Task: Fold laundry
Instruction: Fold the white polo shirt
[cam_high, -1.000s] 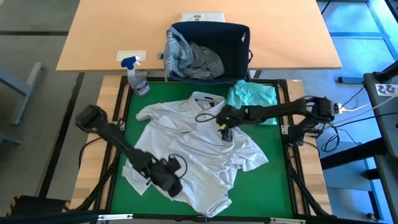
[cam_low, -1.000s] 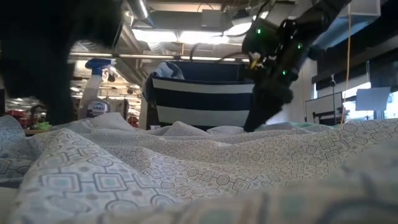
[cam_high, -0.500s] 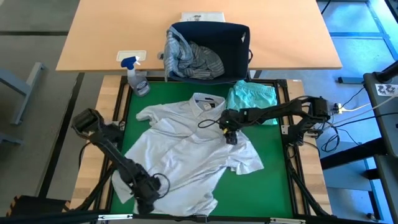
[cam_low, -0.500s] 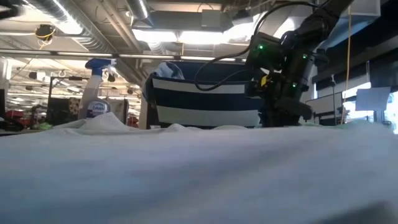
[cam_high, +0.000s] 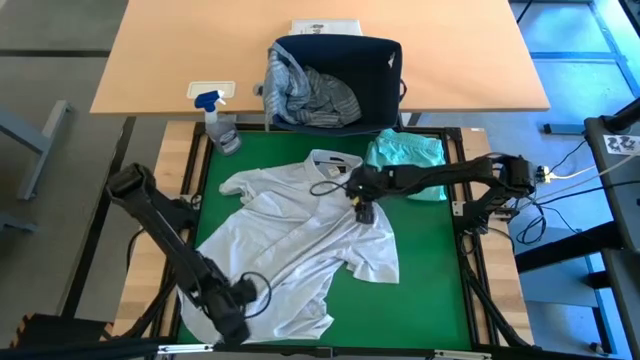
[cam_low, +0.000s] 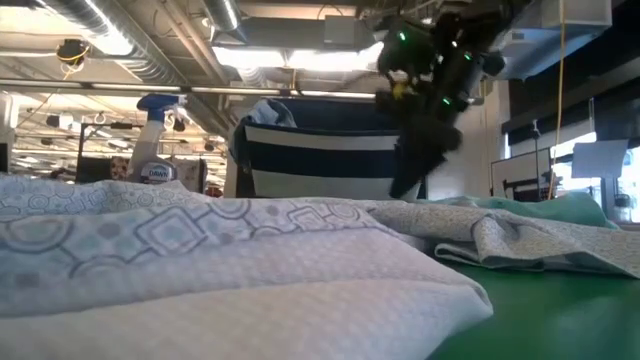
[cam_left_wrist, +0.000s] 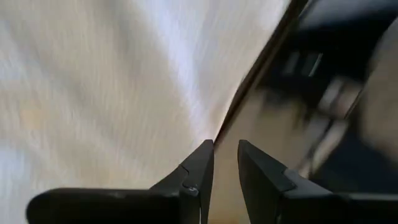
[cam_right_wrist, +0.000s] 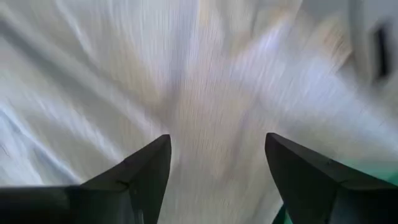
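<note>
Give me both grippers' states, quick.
Left gripper: nearly closed at the white shirt's near-left edge; a grip cannot be told.
Right gripper: open, above the shirt, holding nothing.

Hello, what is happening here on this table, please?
A two-armed robot is folding laundry. A pale patterned shirt lies spread on the green mat. The left claw is at the shirt's near left edge, its fingers nearly together; whether it grips the cloth cannot be seen. The right claw is open just over the shirt below its collar. A mint-teal garment lies beside the collar, and a striped shirt sits in the basket behind.
</note>
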